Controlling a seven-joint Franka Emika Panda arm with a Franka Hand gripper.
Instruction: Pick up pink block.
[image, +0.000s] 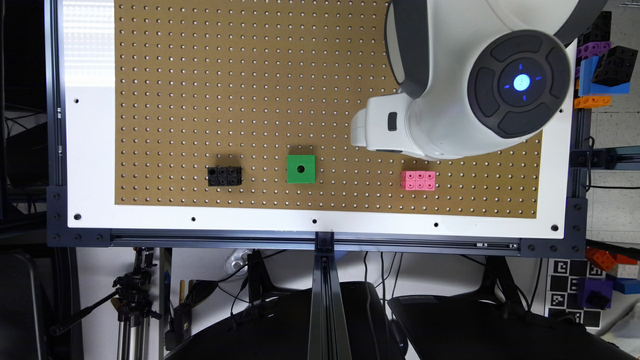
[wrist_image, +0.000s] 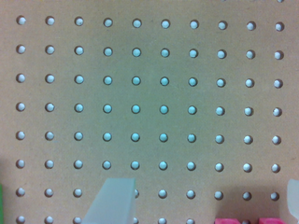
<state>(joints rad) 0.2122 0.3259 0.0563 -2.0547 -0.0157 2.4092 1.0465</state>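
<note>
**Pink block flat on the pegboard, gripper above it with fingers apart**

Pink block lying flat on the brown pegboard, holes facing up, three cubes long and two wide. Long axis running across the exterior view, side to side, parallel to the board's near edge. Seen in the wrist view as two pink tops at the picture's edge, between the two fingers rather than against either one.

Gripper spread wide: one translucent fingertip at one side, the other fingertip well apart from it. Nothing clasped, nothing touched; bare pegboard between and beyond the fingers. Arm's white body looming over the board just beside the pink block in the exterior view.

Farther from the gripper, along the same row: green square block with one hole, then black block farthest off, same shape as the pink one.
</note>
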